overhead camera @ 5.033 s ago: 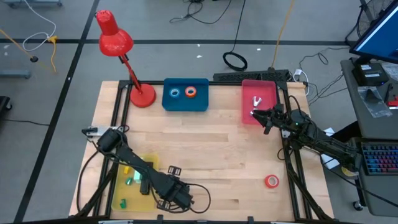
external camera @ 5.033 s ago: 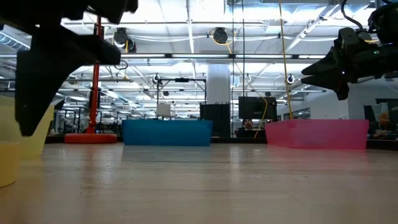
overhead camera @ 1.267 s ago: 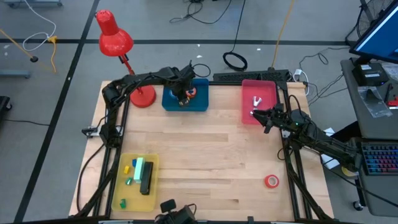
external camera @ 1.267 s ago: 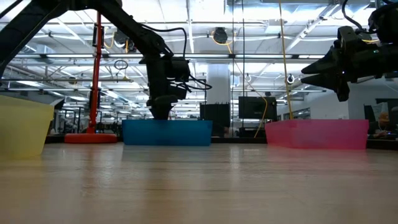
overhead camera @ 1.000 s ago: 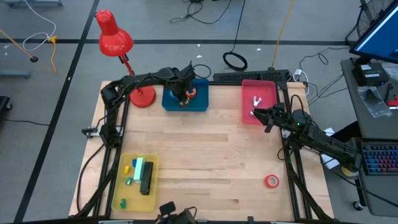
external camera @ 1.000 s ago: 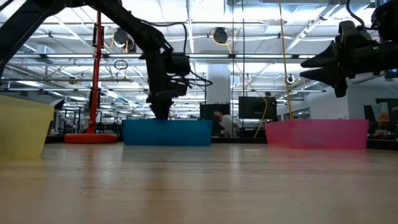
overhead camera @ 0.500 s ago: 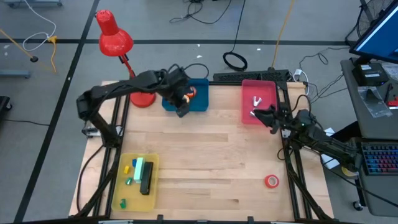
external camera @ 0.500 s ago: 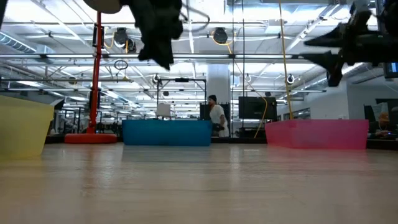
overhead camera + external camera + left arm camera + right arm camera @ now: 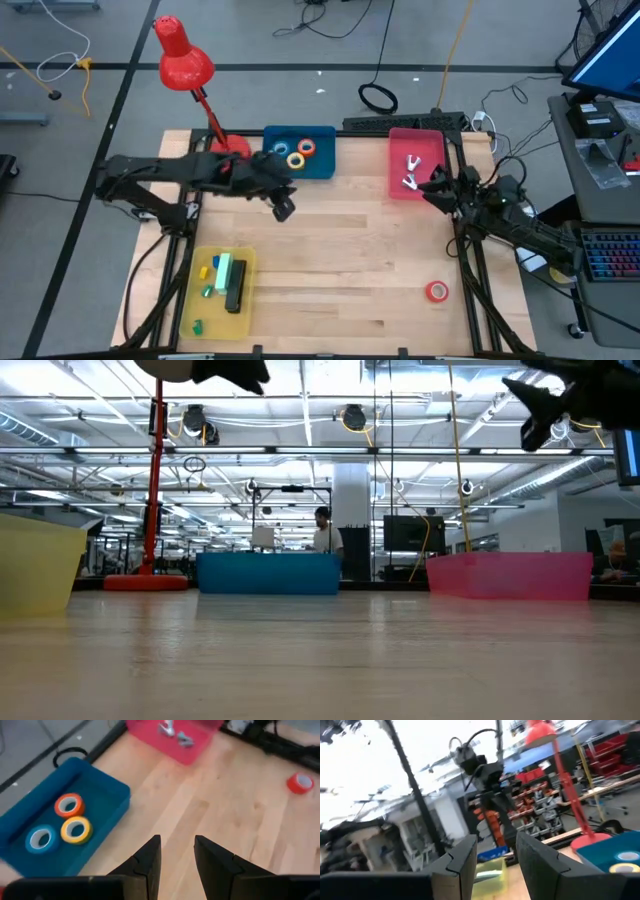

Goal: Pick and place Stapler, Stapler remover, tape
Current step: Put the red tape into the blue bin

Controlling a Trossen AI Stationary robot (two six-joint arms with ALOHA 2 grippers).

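High view, near to far. Yellow bin [image 9: 190,300] at 7 o'clock: stapler [image 9: 236,287]. Red tape [image 9: 436,291] at 5 o'clock, loose on the surface [image 9: 350,260]. Left hand [image 9: 283,208], fingers spread and empty, has withdrawn from the blue bin [image 9: 325,165]. Right hand [image 9: 432,190], fingers parted, hovers at the pink bin [image 9: 397,175]. At 12 o'clock the blue bin now shows blue, yellow [image 9: 294,158] and orange rolls: yellow just delivered. Red likely next.

Tabletop of pale wood planks [image 9: 350,250], grain visible, with a soft sheen in the low view. Blue plastic bin [image 9: 102,795], smooth and matt. Translucent pink plastic bin [image 9: 510,575], lower right of the low view. Red lamp shade [image 9: 180,55], upper left of the high view, glossy. Black gripper fingers [image 9: 150,860], matt.
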